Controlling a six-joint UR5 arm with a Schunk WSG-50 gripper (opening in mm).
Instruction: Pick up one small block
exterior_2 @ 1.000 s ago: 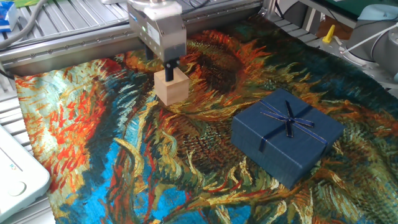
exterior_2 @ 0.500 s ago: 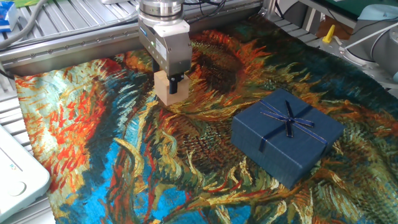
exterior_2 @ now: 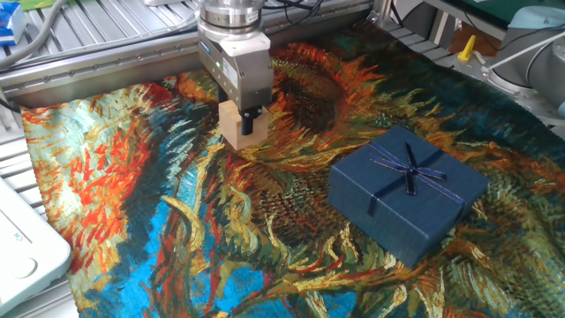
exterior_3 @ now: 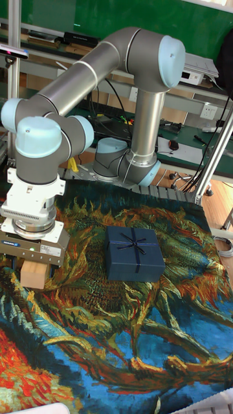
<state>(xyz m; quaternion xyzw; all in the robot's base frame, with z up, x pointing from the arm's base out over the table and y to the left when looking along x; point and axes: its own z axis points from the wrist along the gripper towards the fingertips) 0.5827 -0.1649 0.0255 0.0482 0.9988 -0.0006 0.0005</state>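
The small block (exterior_2: 231,131) is a pale tan wooden cube resting on the painted cloth at the upper left; in the tall fixed view the small block (exterior_3: 32,274) lies at the left under the arm's wrist. My gripper (exterior_2: 241,121) is lowered straight over it, its fingers straddling the cube. One black finger (exterior_2: 252,122) lies against the face nearest the camera, and the other is hidden behind the cube. In the tall fixed view the gripper (exterior_3: 30,262) covers the block's top. Whether the fingers press on the block does not show.
A flat navy gift box (exterior_2: 408,194) with a ribbon bow lies to the right of the block, a hand's width away; it is also in the tall fixed view (exterior_3: 134,253). A metal frame rail (exterior_2: 106,62) borders the cloth at the back. A white device (exterior_2: 22,252) sits at the left edge.
A second ago the gripper hung higher, its finger above the block's top; it has come down around the block. Over the last half second it barely moved. The block has stayed on the cloth.
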